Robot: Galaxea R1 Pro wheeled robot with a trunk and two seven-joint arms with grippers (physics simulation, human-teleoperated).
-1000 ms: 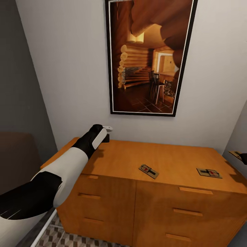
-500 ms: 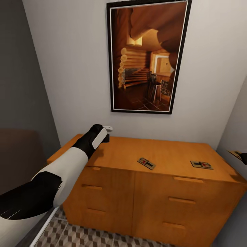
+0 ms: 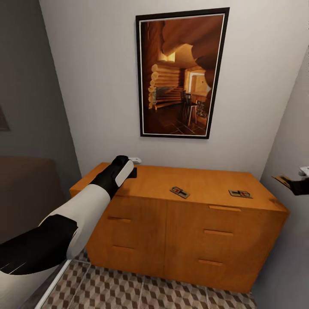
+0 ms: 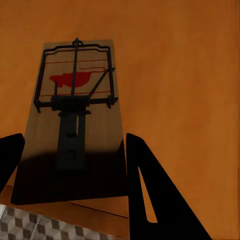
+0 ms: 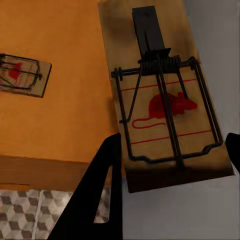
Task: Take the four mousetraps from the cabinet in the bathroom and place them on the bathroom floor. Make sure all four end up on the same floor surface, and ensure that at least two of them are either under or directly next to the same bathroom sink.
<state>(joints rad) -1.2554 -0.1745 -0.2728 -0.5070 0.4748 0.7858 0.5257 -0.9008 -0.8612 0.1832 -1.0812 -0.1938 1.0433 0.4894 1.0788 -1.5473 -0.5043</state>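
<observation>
The orange-brown cabinet stands against the white wall. Two mousetraps lie flat on its top. My left gripper hovers over the top's back left corner, shut on a third mousetrap between its dark fingers. Off the cabinet's right end, my right gripper is shut on a fourth mousetrap, which the right wrist view shows as a mousetrap with a red mouse mark. The cube-patterned bathroom floor runs along the cabinet's foot. The sink is out of view.
A large framed picture hangs above the cabinet. A grey wall closes in at the right and a dark grey wall at the left. Another trap lies on the cabinet top near the right gripper.
The whole view has pulled back from the cabinet, which looks smaller, with more floor showing. The right gripper with its trap has come further into view. Both grippers still hold their traps.
</observation>
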